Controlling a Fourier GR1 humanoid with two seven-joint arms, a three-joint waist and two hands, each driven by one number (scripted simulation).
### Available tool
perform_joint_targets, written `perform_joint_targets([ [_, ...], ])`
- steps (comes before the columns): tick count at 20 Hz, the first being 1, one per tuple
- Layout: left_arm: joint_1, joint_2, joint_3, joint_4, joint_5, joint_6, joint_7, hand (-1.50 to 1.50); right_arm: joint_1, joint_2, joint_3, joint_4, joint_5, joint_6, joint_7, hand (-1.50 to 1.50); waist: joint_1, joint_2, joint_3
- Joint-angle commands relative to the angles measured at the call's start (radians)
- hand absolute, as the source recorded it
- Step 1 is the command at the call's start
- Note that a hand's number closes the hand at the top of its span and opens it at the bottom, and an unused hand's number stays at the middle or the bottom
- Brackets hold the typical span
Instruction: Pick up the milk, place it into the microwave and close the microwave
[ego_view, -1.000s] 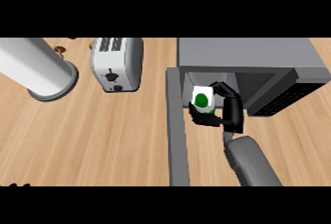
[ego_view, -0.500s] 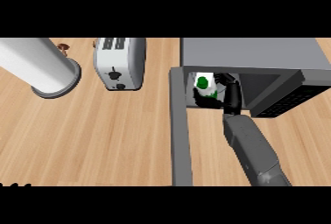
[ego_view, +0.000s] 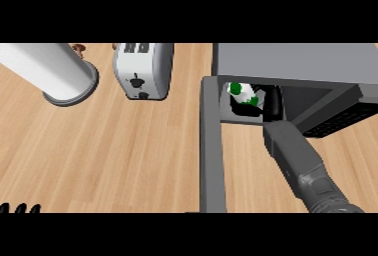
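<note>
The milk (ego_view: 241, 93), a white carton with green marks, sits just inside the mouth of the grey microwave (ego_view: 295, 60) at the upper right. My right hand (ego_view: 267, 104) reaches into the opening, its black fingers curled round the carton's right and near sides and partly hiding it. The microwave door (ego_view: 211, 150) stands open, seen edge-on as a long grey strip running toward me left of the forearm. Only the fingertips of my left hand (ego_view: 19, 209) show, at the lower left edge.
A white toaster (ego_view: 144, 70) stands left of the microwave. A tall white cylinder (ego_view: 52, 70) on a grey base stands at the far left, with a small brown object (ego_view: 78, 48) behind it. Bare wooden counter (ego_view: 111, 150) lies left of the door.
My right hand has carried the milk away from me, from the front edge of the microwave's opening, right of the open door, further into it. The forearm now stretches further in.
</note>
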Motion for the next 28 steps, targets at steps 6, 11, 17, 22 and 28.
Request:
perform_joint_targets([
  [6,-0.030,0.010,-0.005,0.010,0.001,-0.019,0.001,-1.50,-0.093,-0.090,0.015,0.112,0.069,-0.097,-0.058,1.50,0.032,0.015,0.001],
  [11,-0.055,0.015,0.006,0.033,-0.003,-0.013,0.008,-1.50,-0.116,-0.058,-0.013,0.120,0.055,-0.153,-0.094,1.50,0.039,0.022,0.002],
  [17,-0.056,0.027,0.023,0.045,0.018,-0.026,0.008,-1.50,-0.138,-0.090,-0.074,0.094,0.010,-0.138,-0.150,1.50,0.055,0.030,0.004],
  [22,-0.080,0.026,0.012,0.078,-0.004,-0.030,0.002,-1.50,-0.184,-0.108,-0.060,0.122,0.054,-0.333,-0.126,1.50,0.070,0.036,0.000],
  [28,-0.088,0.032,0.020,0.071,0.006,-0.034,0.007,-1.50,-0.175,-0.093,-0.079,0.128,0.056,-0.418,-0.137,1.50,0.074,0.036,0.003],
])
